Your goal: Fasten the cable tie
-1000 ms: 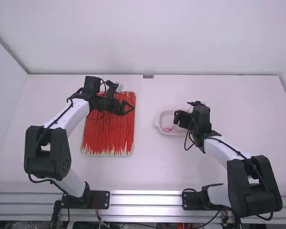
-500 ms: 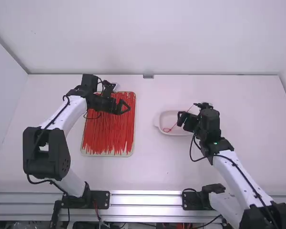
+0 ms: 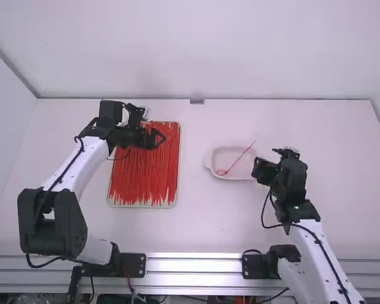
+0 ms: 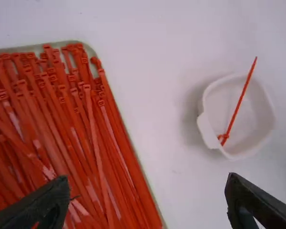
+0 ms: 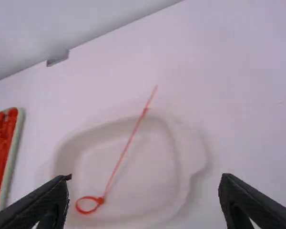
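Cable tie (image 5: pixel 128 143) loop, plainest from right wrist, lies inside bowl (image 5: pixel 158 168).

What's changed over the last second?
The right pincer pulled back from the white bowl toward its base, leaving the looped cable tie lying in it. The left pincer drew back leftward over the tray. Bowl and tray stayed put.

The left arm (image 3: pixel 76 166) and the right arm (image 3: pixel 313 246) share smooth white tubular links and bulky black joint housings, with thin black cables (image 3: pixel 264 212) looping loosely beside each black wrist.
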`<state>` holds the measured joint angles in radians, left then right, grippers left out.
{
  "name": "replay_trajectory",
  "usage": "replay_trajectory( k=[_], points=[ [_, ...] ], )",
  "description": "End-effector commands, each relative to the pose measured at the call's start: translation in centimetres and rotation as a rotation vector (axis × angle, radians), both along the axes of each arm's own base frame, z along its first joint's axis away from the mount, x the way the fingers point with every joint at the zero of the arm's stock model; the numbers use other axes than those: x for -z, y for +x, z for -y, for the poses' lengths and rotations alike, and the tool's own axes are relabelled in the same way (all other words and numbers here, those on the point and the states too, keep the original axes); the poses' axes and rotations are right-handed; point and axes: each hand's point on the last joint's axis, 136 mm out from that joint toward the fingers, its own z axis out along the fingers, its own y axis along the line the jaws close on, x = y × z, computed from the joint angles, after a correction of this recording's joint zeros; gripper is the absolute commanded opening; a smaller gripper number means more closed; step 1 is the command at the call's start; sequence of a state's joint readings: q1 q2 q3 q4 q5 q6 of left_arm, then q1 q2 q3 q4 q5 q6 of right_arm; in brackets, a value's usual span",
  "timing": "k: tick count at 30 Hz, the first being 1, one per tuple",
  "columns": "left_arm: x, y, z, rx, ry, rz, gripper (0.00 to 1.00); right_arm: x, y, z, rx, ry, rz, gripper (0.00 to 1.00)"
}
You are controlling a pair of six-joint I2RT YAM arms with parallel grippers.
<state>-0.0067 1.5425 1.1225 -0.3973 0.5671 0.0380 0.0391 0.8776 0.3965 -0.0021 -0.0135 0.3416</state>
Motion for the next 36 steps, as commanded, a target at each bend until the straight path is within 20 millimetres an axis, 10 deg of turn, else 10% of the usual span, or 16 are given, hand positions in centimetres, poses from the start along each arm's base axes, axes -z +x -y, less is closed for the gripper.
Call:
replay_trajectory(
  k=[1,16,36],
  points=[
    [-0.5,-0.5,-1.1,-0.069,0.026,0.020,0.81,0.7,-0.9,1.4,0.007,-0.072,0.009,0.78],
    [-2.6,-2.2,-6.0,-0.296,0.221,0.325,0.51,7.9,-6.4,1.4,-0.138,-0.292,0.022,0.43],
    [3.0,-10.7,-9.5,-0.462,0.345,0.393,0.05,-0.2,-5.2,1.4,-0.084,-0.314,0.381,0.07]
  ],
)
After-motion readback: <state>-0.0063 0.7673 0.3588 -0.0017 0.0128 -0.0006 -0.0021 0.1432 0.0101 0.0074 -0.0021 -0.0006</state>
